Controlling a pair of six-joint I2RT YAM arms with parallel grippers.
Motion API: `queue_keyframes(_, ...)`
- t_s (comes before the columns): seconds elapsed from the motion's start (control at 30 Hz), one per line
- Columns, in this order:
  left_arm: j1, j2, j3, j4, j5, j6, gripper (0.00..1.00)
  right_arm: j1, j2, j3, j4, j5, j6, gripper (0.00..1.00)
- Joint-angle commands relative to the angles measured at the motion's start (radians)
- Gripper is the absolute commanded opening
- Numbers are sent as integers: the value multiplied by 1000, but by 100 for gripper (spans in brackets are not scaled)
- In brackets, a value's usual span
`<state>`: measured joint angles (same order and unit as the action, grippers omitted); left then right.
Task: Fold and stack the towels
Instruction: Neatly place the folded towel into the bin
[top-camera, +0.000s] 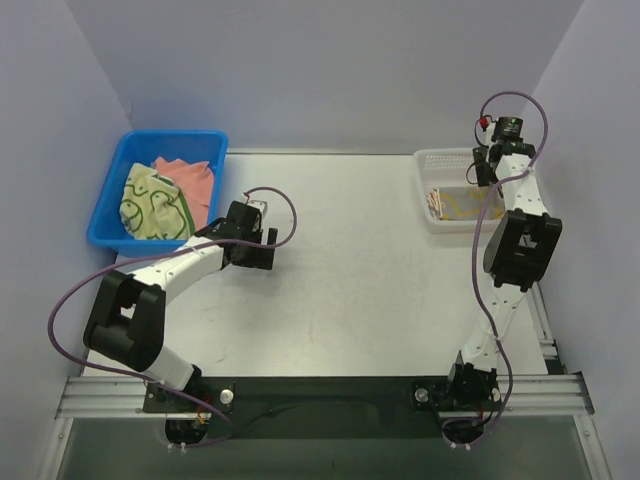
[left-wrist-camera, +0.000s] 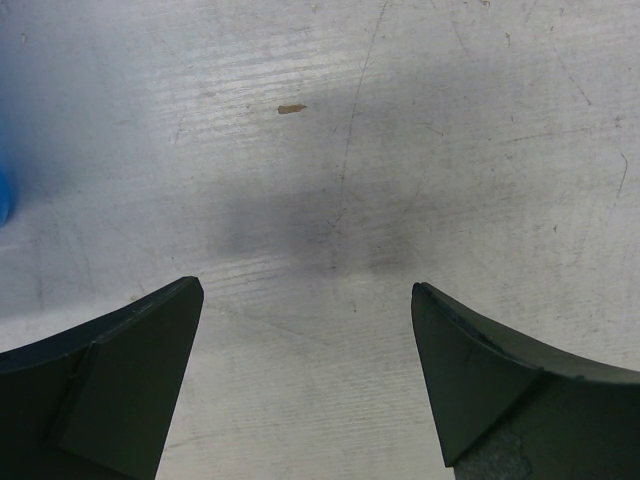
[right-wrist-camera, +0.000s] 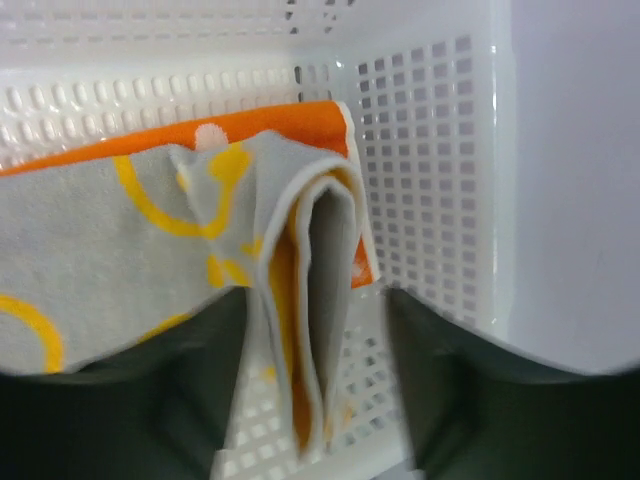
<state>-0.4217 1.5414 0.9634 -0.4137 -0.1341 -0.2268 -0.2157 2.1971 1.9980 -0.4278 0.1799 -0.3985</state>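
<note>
In the right wrist view a folded pale towel with yellow duck print (right-wrist-camera: 120, 230) lies on an orange towel with white spots (right-wrist-camera: 250, 125) inside the white basket (right-wrist-camera: 430, 150). My right gripper (right-wrist-camera: 312, 298) straddles the yellow towel's folded edge. Its jaws stand apart, with a gap on the right side. From above, the right gripper (top-camera: 484, 170) reaches down into the basket (top-camera: 440, 160) at the back right. A pale green towel (top-camera: 150, 205) and a salmon-pink towel (top-camera: 190, 178) lie crumpled in the blue bin (top-camera: 120, 160). My left gripper (left-wrist-camera: 308, 290) hangs open and empty over bare table, just right of the bin.
The blue bin's edge (left-wrist-camera: 3, 195) shows at the far left of the left wrist view. The scratched metal table (left-wrist-camera: 400, 120) has a small brown fleck (left-wrist-camera: 291, 108) on it. Pale walls close in the back and both sides.
</note>
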Motion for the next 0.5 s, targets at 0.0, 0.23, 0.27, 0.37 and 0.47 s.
queue_keyframes(0.0,4,3,34,33,8,9,97,-5,-27,-10,18,21,4,70)
queue_keyframes(0.23,4,-7,35,32,7,9,97,-5,-48,-48,83,197,87,86)
queue_keyframes(0.27,4,-10,35,32,7,7,97,-5,-71,-51,90,208,111,87)
queue_keyframes(0.37,4,-29,34,35,19,0,97,-4,-146,-79,92,178,173,87)
queue_keyframes(0.47,4,-75,32,52,45,-25,97,2,-261,-137,90,83,260,87)
